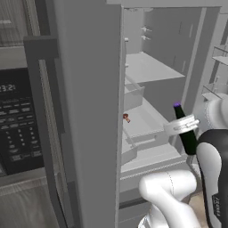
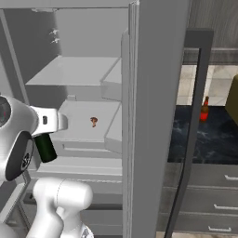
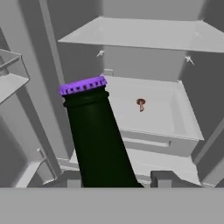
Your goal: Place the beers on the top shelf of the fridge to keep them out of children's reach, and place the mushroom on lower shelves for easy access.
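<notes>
Pale grey walls of the open fridge take the middle of the frame, with a black microwave at the left edge. At the right, the fingers are closed around the dark green beer bottle, purple cap pointing up and a little left, in front of the shelves. The top shelf is bare. The mushroom lies on the lower shelf. In the right base view, the brown bottle stands on the dark counter at the right.

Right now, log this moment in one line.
gripper: shut on dark green purple-capped glass bottle | tiny reddish-brown mushroom: on lower shelf | top shelf: bare
</notes>
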You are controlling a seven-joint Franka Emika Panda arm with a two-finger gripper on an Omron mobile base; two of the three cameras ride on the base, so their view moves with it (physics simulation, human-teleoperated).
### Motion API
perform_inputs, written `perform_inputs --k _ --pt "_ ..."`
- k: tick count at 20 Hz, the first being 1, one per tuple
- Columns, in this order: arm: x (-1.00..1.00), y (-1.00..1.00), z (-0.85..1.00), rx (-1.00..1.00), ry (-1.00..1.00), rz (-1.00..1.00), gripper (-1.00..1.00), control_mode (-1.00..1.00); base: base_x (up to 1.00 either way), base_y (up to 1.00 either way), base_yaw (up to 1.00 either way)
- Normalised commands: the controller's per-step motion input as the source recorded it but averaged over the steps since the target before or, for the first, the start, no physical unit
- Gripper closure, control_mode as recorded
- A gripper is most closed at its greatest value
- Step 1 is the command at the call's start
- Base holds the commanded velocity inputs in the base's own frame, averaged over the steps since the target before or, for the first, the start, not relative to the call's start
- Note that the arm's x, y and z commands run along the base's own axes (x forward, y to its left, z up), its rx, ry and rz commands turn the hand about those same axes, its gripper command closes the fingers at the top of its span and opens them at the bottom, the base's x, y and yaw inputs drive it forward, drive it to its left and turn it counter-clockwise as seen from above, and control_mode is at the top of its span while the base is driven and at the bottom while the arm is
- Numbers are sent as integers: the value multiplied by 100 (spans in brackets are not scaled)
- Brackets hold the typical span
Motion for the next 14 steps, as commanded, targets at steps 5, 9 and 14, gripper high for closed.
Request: perform_inputs --k 5,9,14 --pt "8 0 7 2 -7 1 100 -100 0 0 0" --pt "0 0 56 3 -27 0 100 -100 0 0 0" --pt "-2 0 53 1 -26 0 100 -100 0 0 0"
